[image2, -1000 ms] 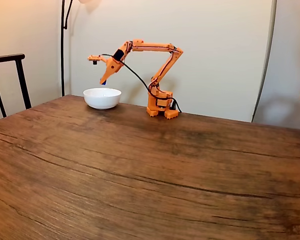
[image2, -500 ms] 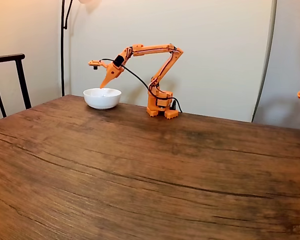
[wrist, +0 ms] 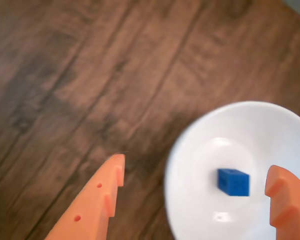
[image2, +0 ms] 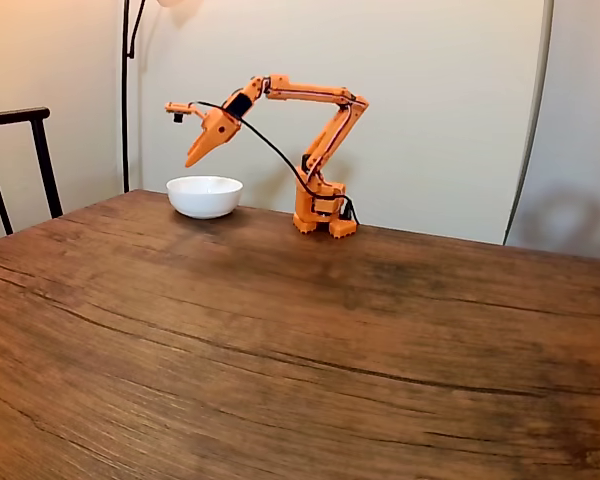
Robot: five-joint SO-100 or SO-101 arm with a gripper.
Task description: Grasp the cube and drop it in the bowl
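The tiny blue cube (wrist: 233,181) lies inside the white bowl (wrist: 200,150), near its middle, touching neither finger. My orange gripper (wrist: 196,167) hangs open above it, one finger over the table to the bowl's left and the other over the bowl's right side. In the fixed view the bowl (image2: 204,196) stands at the table's far left, and the gripper (image2: 193,155) points down and left a little above its left rim. From that view the cube is hidden inside the bowl.
The arm's base (image2: 321,214) stands just right of the bowl at the table's back edge. A dark chair (image2: 20,150) and a lamp pole (image2: 125,95) stand beyond the table's left side. The wide wooden tabletop (image2: 310,350) stretches toward the camera.
The blue cube left the gripper and now lies in the bowl. The gripper opened, then rose and swung left. A hand at the right edge went out of view.
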